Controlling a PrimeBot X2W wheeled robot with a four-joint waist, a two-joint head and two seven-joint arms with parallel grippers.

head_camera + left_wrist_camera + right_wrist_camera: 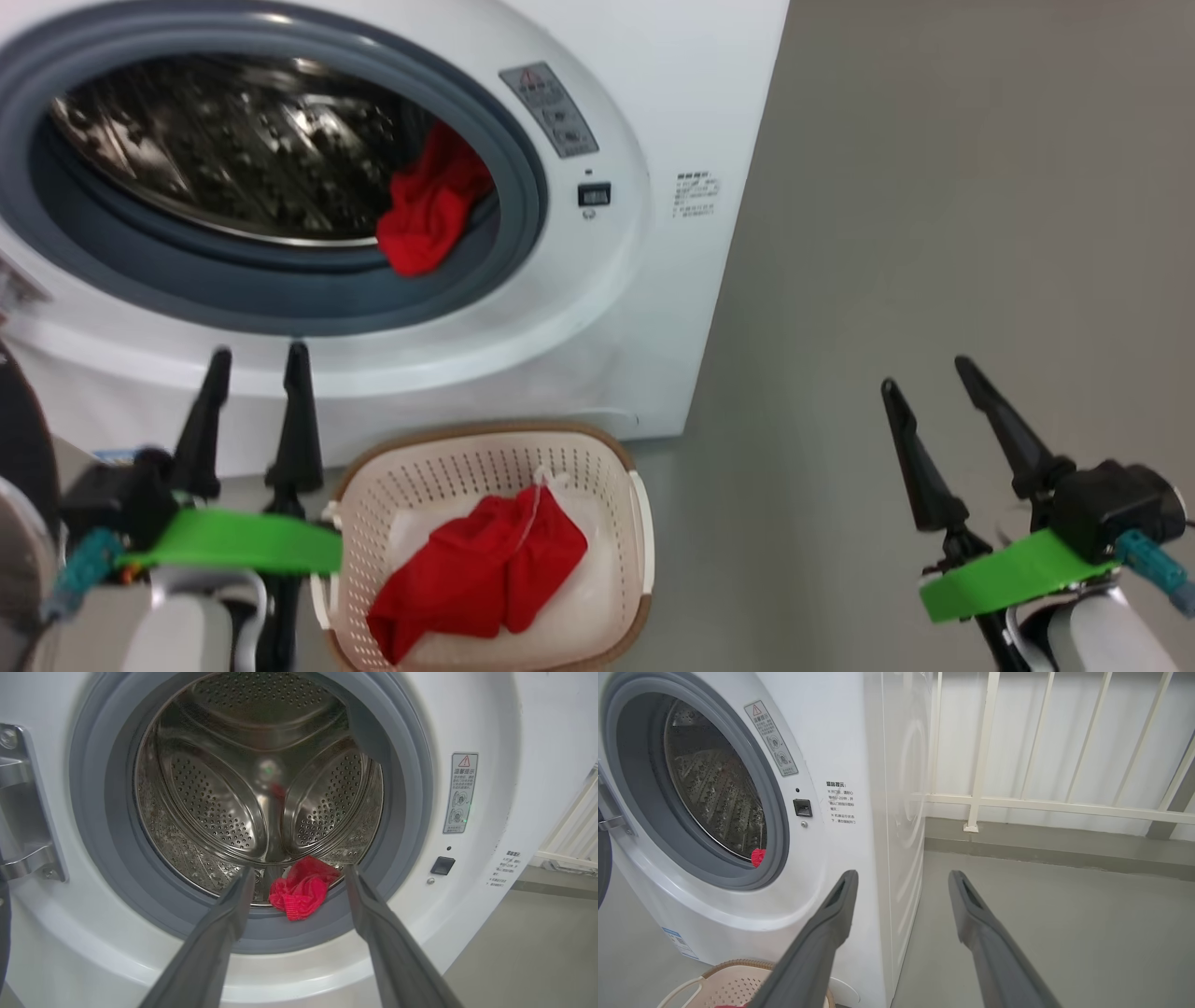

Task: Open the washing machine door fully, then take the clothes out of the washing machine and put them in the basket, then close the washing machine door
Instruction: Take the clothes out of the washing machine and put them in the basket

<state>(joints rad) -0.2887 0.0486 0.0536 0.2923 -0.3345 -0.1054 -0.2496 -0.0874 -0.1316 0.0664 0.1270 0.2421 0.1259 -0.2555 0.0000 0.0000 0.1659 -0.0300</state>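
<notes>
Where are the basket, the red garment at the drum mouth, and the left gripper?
basket (pixel 485 430), head view, brown back rim.
red garment (pixel 303 890), left wrist view, middle of the bunched fabric.
left gripper (pixel 260 351), head view, midway between its open fingertips.

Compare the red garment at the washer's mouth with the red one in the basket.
Place: the drum garment drapes over the grey rubber ring of the washing machine; the basket garment lies in the basket.
Detail: the basket garment shows a thin white drawstring; the drum garment shows none.
Pose: the drum garment hangs bunched; the basket garment lies spread out.
Both are bright red fabric.
</notes>
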